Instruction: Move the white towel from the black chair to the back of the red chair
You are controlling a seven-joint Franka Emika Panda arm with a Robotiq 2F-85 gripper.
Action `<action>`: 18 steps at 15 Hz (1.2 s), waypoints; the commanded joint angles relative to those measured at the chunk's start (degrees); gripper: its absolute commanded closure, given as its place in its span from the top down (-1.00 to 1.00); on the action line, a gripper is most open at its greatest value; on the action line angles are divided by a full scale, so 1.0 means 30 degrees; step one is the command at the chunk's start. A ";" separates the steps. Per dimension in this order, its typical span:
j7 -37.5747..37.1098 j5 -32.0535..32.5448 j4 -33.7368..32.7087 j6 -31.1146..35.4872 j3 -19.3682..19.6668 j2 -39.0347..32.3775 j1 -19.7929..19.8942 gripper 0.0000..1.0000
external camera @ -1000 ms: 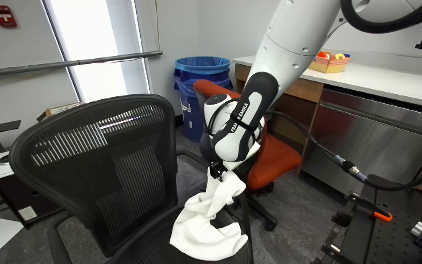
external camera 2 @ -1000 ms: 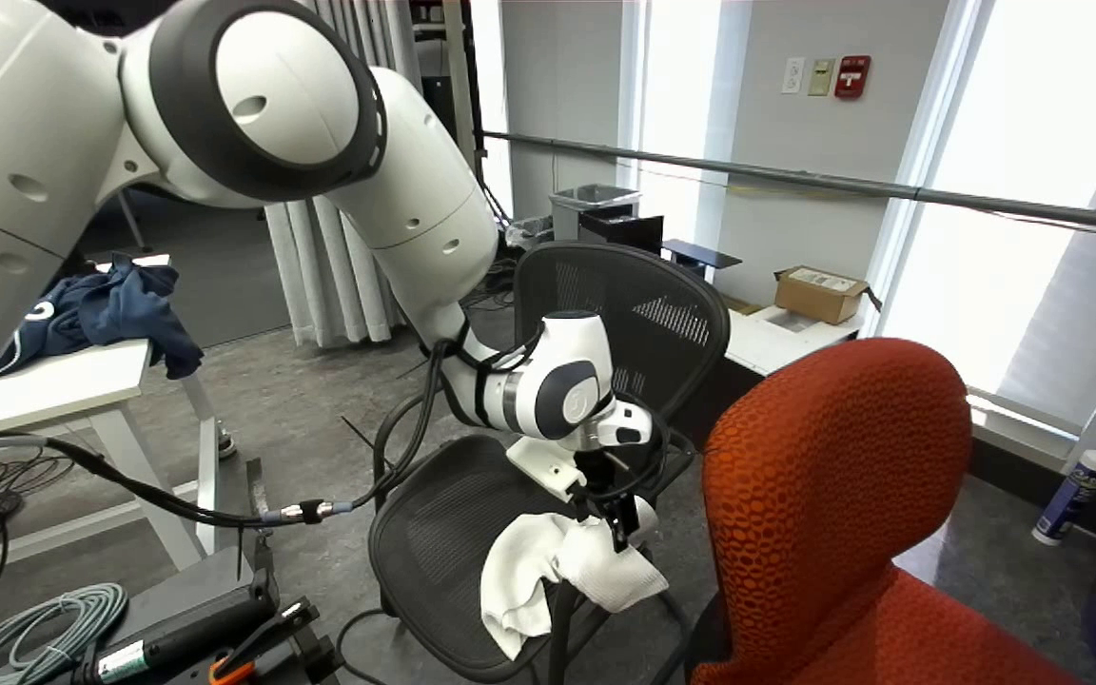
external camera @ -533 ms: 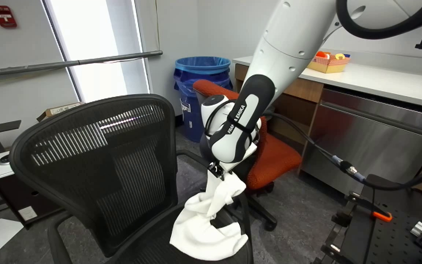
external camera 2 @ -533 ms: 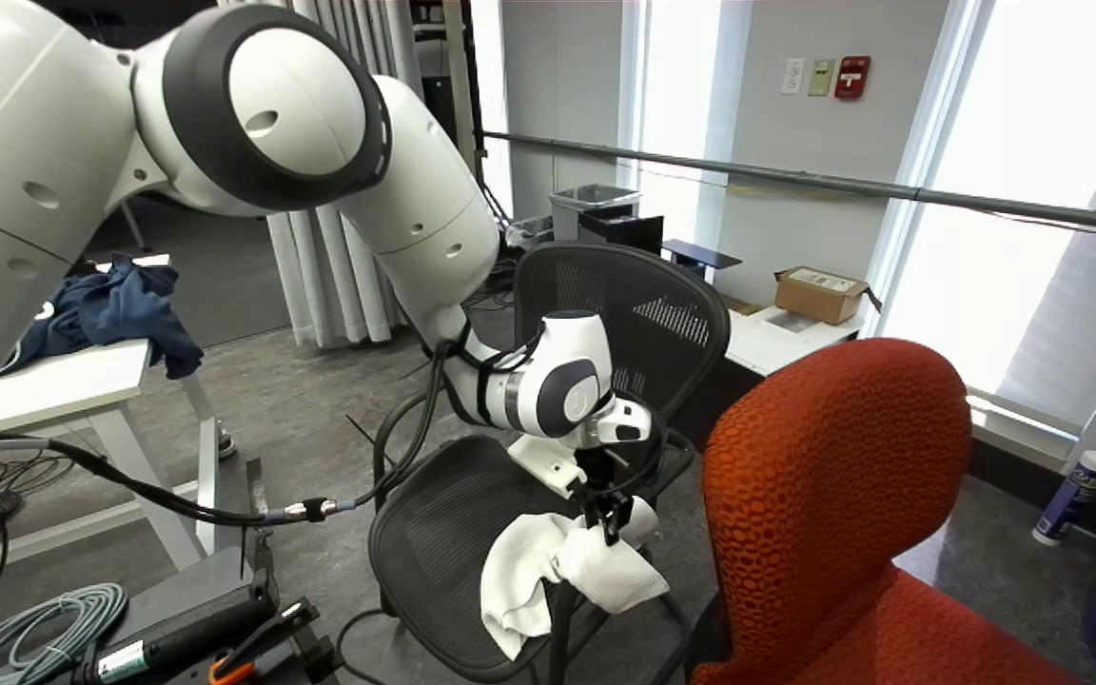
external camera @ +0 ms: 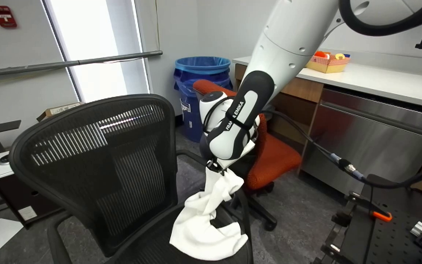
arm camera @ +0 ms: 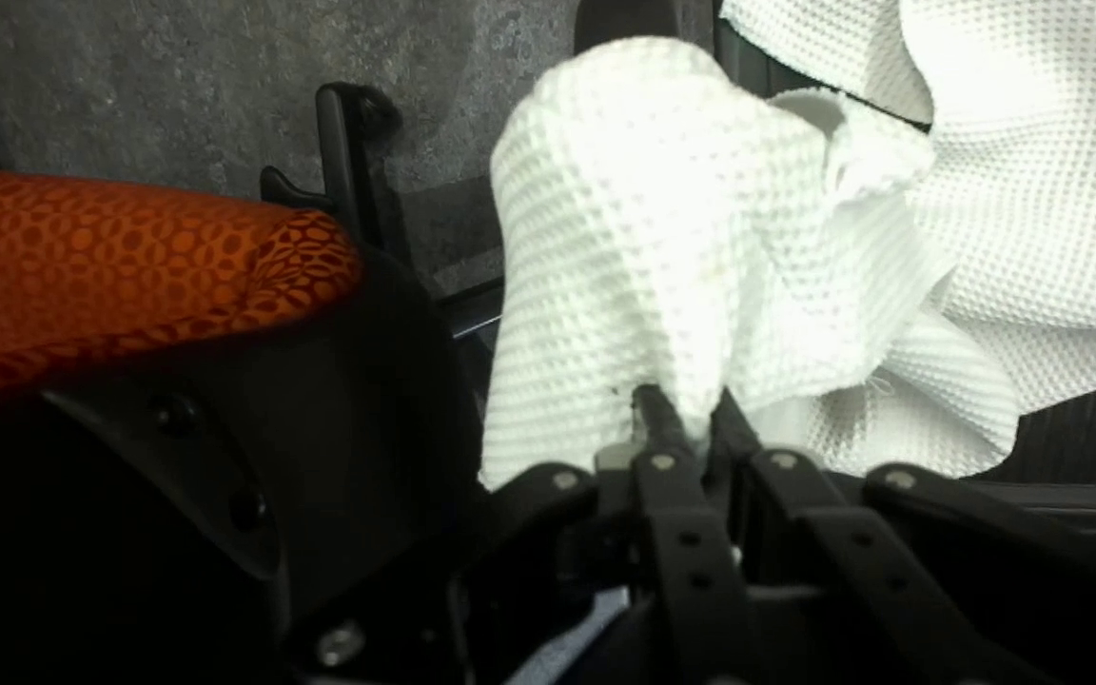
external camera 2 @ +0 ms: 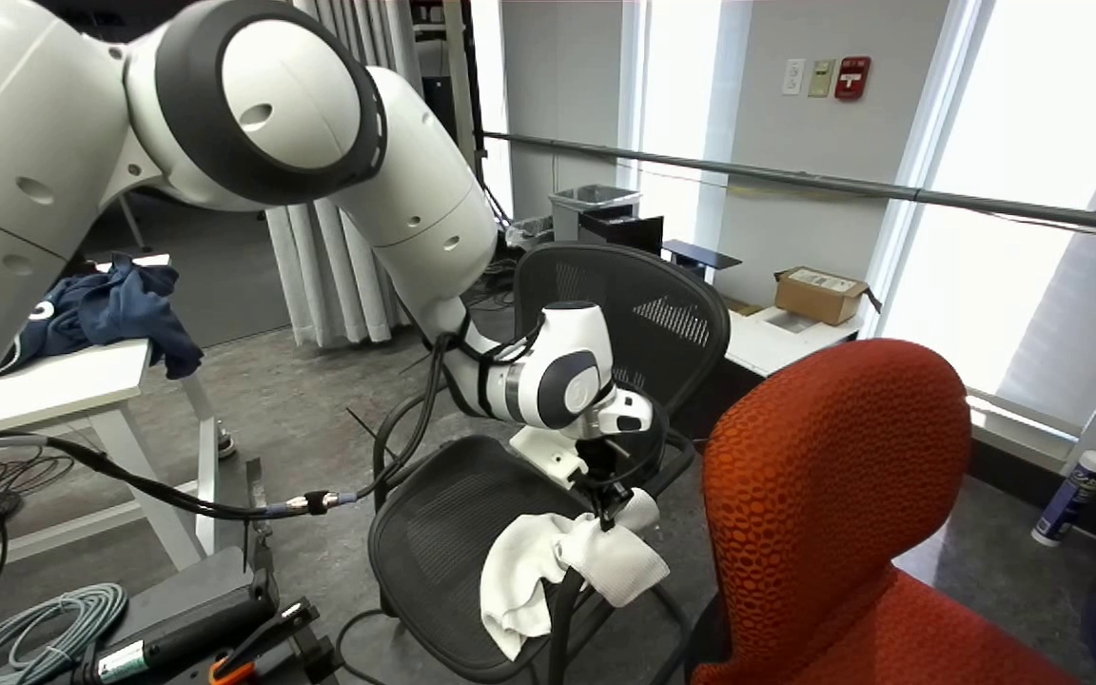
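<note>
One gripper (arm camera: 689, 396) is pinching white towel (arm camera: 767, 266), jaws narrow on bunched cloth, prob for lifting it off black chair (external camera: 130, 172).

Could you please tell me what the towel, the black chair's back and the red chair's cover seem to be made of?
Towel: matte cloth, probably cotton, given its waffle texture and folds.
Black chair's back: dark mesh, likely synthetic, since bright light shows through.
Red chair's cover: matte fabric, fibre unclear; a textured ring pattern shows.
</note>
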State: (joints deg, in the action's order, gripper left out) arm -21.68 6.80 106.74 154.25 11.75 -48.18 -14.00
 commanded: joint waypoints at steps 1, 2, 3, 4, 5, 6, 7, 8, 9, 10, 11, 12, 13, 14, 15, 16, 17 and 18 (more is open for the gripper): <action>-0.0137 -0.0398 -0.0301 0.0160 -0.0045 0.0177 0.0278 -1.00; 0.0015 -0.0527 -0.0322 0.0224 -0.0147 0.0367 0.0493 -1.00; 0.0129 -0.0659 -0.0363 0.0203 -0.0205 0.0591 0.0680 -1.00; 0.0323 -0.0834 -0.0384 0.0247 -0.0331 0.0938 0.0994 -1.00; 0.0471 -0.0984 -0.0441 0.0255 -0.0413 0.1247 0.1273 -1.00; 0.0584 -0.1141 -0.0490 0.0234 -0.0462 0.1651 0.1505 -1.00; 0.0786 -0.1317 -0.0527 0.0244 -0.0577 0.2085 0.1819 -1.00; 0.0977 -0.1449 -0.0574 0.0219 -0.0675 0.2550 0.2115 -1.00; 0.1277 -0.1631 -0.0679 0.0051 -0.0835 0.3083 0.2481 -1.00; 0.1491 -0.1738 -0.0773 -0.0013 -0.0947 0.3518 0.2780 -1.00; 0.1844 -0.1915 -0.1004 -0.0278 -0.1136 0.4044 0.3176 -1.00; 0.2145 -0.2070 -0.1187 -0.0368 -0.1257 0.4460 0.3482 -1.00; 0.2542 -0.2306 -0.1522 -0.0584 -0.1466 0.4939 0.3924 -1.00; 0.2875 -0.2552 -0.1890 -0.0833 -0.1661 0.5321 0.4297 -1.00; 0.2083 -0.2529 -0.1946 -0.0586 -0.1649 0.5531 0.3655 -1.00; 0.2116 -0.2646 -0.2322 -0.0802 -0.1767 0.5883 0.3799 -1.00; 0.2003 -0.2605 -0.2583 -0.0998 -0.1811 0.6261 0.3737 -1.00; 0.1910 -0.2553 -0.2918 -0.1097 -0.1862 0.6454 0.3650 -1.00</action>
State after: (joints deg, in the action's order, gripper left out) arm -15.68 0.26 100.31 153.89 7.55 -31.55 -3.04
